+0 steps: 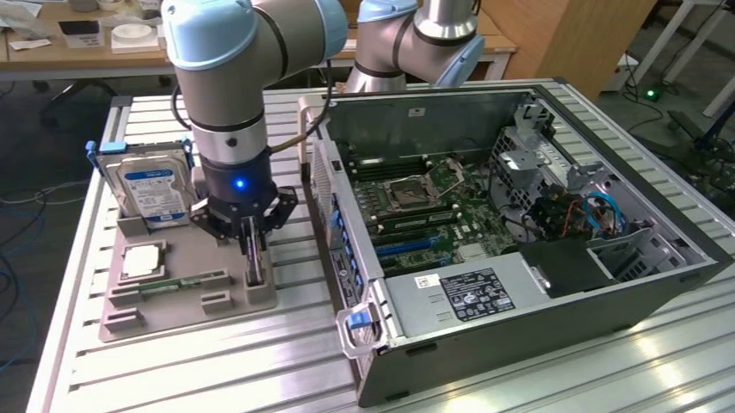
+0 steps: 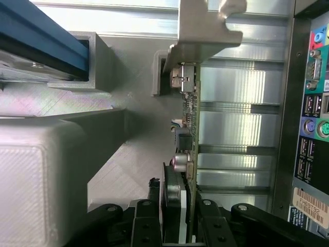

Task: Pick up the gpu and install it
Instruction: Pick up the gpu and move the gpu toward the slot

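Note:
The gpu (image 1: 255,268) stands on edge in a slot at the exterior view's right side of the grey holder tray (image 1: 184,303). My gripper (image 1: 250,245) points straight down over it. In the wrist view the gpu (image 2: 191,128) shows edge-on, a thin green board with its silver metal bracket at the far end. My gripper (image 2: 180,226) has a black finger pressed against each face of the card, so it is shut on the gpu. The card's lower edge still looks level with the tray slot.
The tray also holds a blue-labelled hard drive (image 1: 155,189), a square processor (image 1: 140,261) and a narrow green memory stick (image 1: 184,282). The open computer case (image 1: 517,215) lies close on the exterior view's right, its rear port panel (image 2: 311,128) near the card. A second arm (image 1: 414,43) stands behind.

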Controlling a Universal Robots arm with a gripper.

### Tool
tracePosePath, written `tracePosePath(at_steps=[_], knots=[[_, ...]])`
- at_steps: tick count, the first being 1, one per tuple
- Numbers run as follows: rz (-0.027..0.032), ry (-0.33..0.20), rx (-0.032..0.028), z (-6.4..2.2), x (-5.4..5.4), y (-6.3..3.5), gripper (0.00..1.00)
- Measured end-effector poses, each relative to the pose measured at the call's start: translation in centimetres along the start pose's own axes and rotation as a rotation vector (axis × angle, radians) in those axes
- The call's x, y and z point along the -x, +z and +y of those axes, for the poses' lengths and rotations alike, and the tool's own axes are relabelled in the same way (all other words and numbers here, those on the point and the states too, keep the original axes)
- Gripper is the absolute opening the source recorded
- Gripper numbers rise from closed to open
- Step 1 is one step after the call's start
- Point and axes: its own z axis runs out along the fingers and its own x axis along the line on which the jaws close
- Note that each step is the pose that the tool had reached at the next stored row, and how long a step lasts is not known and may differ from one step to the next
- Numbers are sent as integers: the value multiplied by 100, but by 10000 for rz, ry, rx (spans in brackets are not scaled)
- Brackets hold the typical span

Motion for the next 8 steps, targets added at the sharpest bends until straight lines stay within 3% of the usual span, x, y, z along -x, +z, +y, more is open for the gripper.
tracePosePath(at_steps=[5, 8], knots=[[-3, 0, 0, 0, -1, 0, 34], [-3, 1, 0, 0, -1, 0, 28]])
